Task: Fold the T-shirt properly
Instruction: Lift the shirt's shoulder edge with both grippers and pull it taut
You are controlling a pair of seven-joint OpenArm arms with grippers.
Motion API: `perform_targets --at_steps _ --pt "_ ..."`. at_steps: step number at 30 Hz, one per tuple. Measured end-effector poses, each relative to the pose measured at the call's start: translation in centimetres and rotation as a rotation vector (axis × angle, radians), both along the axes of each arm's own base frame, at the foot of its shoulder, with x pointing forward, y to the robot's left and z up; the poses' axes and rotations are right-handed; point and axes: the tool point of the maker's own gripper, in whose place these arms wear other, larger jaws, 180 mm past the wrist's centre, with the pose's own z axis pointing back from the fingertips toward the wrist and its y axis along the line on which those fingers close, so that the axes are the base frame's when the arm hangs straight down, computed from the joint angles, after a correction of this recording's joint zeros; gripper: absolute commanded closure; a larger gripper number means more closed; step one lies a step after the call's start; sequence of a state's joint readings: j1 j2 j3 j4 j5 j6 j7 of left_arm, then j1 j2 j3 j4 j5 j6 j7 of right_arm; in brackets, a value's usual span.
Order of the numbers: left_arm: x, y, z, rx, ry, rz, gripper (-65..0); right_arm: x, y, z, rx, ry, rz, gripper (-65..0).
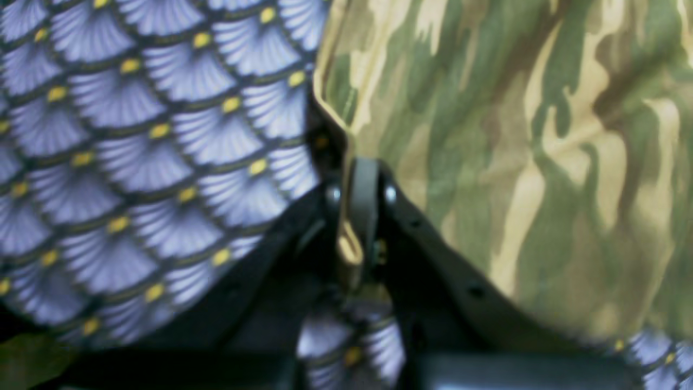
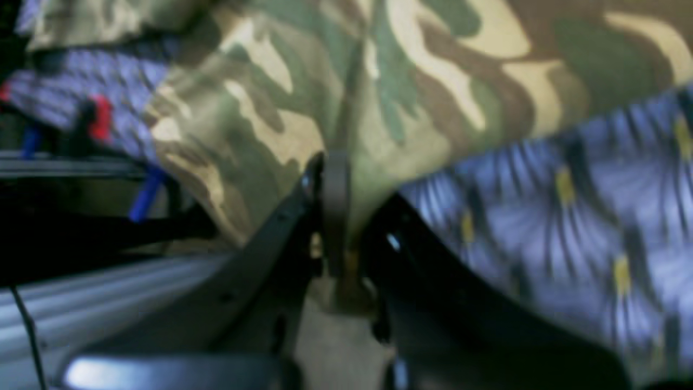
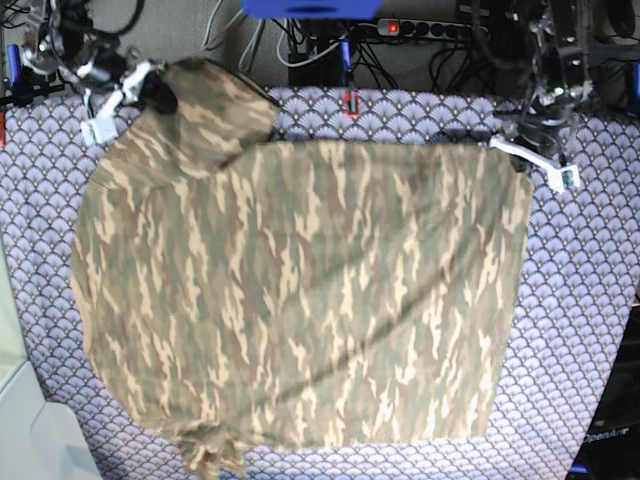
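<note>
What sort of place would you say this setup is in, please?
Probably a robotics lab bench: a table under a scallop-patterned tablecloth, a power strip amid tangled cables behind it, and a T-shirt spread for folding.

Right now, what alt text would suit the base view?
A camouflage T-shirt lies spread over a purple scallop-patterned tablecloth, with the left gripper and right gripper each at a far corner of it.

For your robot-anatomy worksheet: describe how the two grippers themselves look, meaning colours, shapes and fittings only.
In both wrist views, the left gripper and the right gripper have matte black, curved, tapering fingers carrying small silver screws and grey pads at the tips. From the base view, white plastic pieces and dark cabling show around both wrists; finer markings are too blurred to read.
</note>
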State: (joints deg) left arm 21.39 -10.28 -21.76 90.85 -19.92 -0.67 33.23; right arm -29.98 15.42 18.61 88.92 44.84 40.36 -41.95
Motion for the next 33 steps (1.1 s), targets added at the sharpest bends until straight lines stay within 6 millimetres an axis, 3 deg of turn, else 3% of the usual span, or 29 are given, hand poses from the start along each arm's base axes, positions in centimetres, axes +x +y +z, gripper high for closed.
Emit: perform_targets --at_steps 4,10,14,17,22,33 --pt "-1.3 0.0 0.2 0.015 0.021 -0.007 -1.4 -2.1 0.2 0.2 -0.060 0.043 0.053 0.0" --pt "-3.7 -0.9 0.7 0.012 0.090 -0.039 -1.4 -2.6 0.3 0.4 -0.061 0.044 0.054 0.0" --pt "-3.7 -1.2 1.4 0.010 0.092 -0.049 -1.4 -2.3 -1.6 0.7 -0.091 0.034 0.006 0.0" --pt "-4.7 -1.1 0.9 0.014 0.122 -0.051 -1.4 -2.7 -2.6 0.9 -0.108 0.035 -0.017 0.0" --pt "-5.4 -0.3 1.2 0.031 0.135 -0.059 -1.3 -2.4 -4.0 3.0 -0.161 -0.018 -0.044 0.0" --pt "-3.7 -1.0 5.3 0.081 0.033 -0.099 -1.3 -0.6 -1.7 7.6 -0.198 -0.159 0.022 0.0"
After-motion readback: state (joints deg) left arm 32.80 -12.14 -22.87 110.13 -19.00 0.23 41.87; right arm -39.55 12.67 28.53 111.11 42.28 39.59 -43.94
